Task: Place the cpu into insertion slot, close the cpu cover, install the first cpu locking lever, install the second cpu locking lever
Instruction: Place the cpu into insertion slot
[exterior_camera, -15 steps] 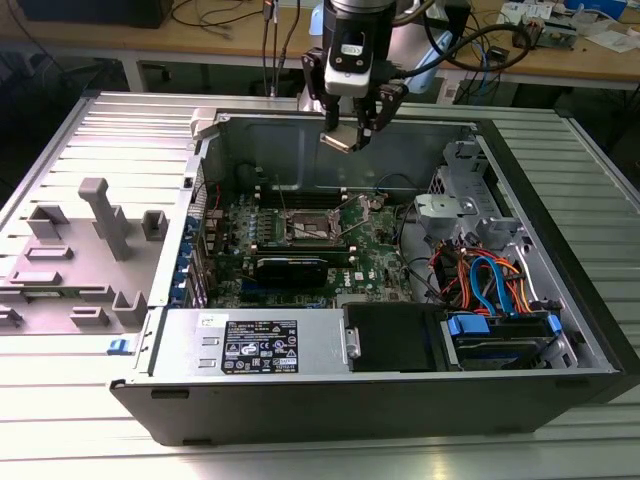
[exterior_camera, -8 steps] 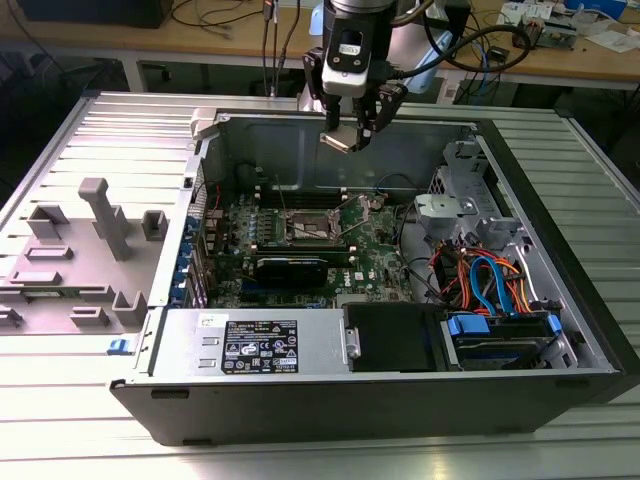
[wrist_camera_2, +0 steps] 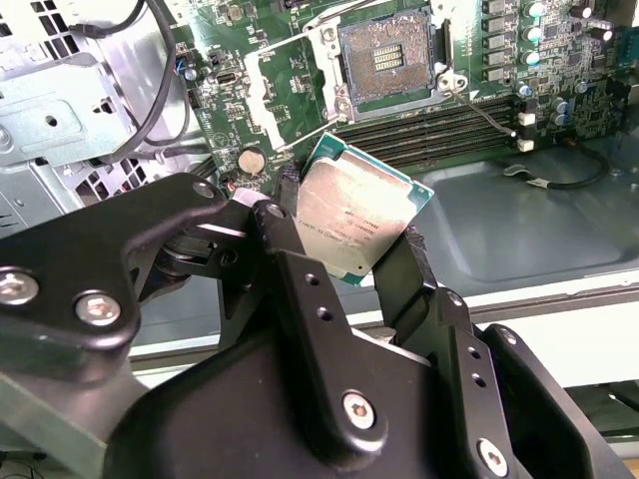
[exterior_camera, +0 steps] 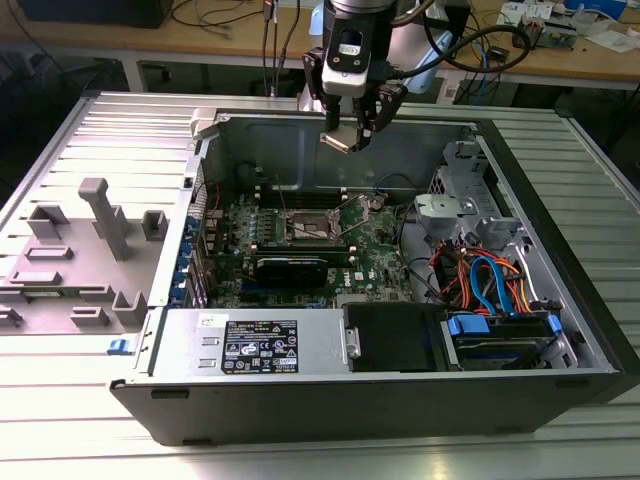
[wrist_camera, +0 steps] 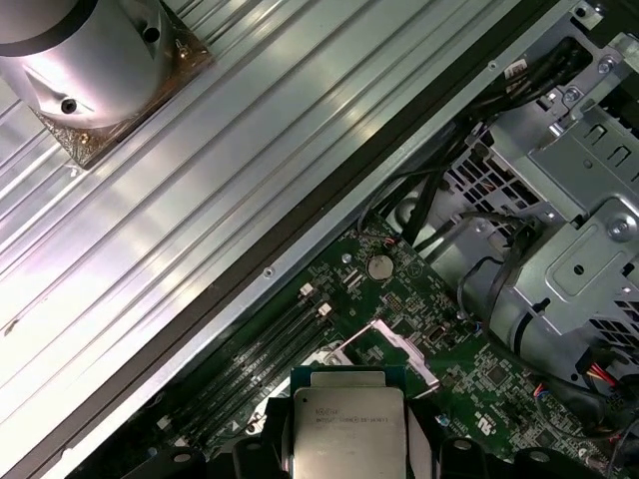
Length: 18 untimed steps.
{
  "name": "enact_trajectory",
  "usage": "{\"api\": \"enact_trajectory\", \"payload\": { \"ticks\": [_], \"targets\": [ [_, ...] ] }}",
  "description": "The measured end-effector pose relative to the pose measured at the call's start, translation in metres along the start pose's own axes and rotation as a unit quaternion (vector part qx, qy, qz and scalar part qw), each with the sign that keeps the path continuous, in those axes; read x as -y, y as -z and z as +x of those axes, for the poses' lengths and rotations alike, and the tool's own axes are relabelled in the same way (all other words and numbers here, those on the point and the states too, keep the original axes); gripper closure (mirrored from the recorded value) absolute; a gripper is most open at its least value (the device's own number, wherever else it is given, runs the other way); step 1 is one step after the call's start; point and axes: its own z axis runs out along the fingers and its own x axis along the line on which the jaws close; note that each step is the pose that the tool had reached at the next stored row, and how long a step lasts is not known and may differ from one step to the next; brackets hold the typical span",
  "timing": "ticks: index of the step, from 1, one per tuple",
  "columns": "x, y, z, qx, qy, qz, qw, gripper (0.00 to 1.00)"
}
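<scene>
On the exterior view's left a grey fixture tray (exterior_camera: 88, 245) with upright posts lies on the ribbed metal table (exterior_camera: 110, 125); just beside it, filling the middle of the frame, sits an open computer case (exterior_camera: 330, 415) on its side. Inside, the green motherboard (exterior_camera: 235, 240) lies flat against the case floor, and the insertion slot (exterior_camera: 308, 227) sits near its centre, silver-rimmed and dark in the middle. In the second wrist view the slot (wrist_camera_2: 387, 55) is bare, its contact field exposed, and the cpu cover (wrist_camera_2: 258, 95) is swung open beside it. The long memory slots (wrist_camera_2: 439, 125) run alongside.

At the upper middle of the exterior view the gripper (exterior_camera: 350, 138) hangs above the case's far wall, well clear of the board; its black fingers (wrist_camera_2: 300, 249) are clamped on the cpu (wrist_camera_2: 359, 200) by two opposite edges. The chip's silvery top faces the cameras in both wrist views, and it is tilted, not level.

Left of the exterior view's middle is the power supply (exterior_camera: 250, 345) at the near edge; toward the right come the drive cage (exterior_camera: 455, 205) and a tangle of blue and orange cables (exterior_camera: 490, 285).
</scene>
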Motion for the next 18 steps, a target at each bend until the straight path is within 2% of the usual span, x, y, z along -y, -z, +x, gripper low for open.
{"api": "enact_trajectory", "payload": {
  "ticks": [5, 14, 18],
  "targets": [
    [0.0000, 0.0000, 0.0000, 0.0001, -0.002, -0.0001, 1.0000, 0.46],
    [0.0001, -0.0004, 0.0000, 0.0035, -0.041, -0.0007, 0.9991, 0.46],
    [0.0005, -0.0008, -0.0004, 0.0040, -0.047, -0.0008, 0.9989, 0.46]
  ]
}}
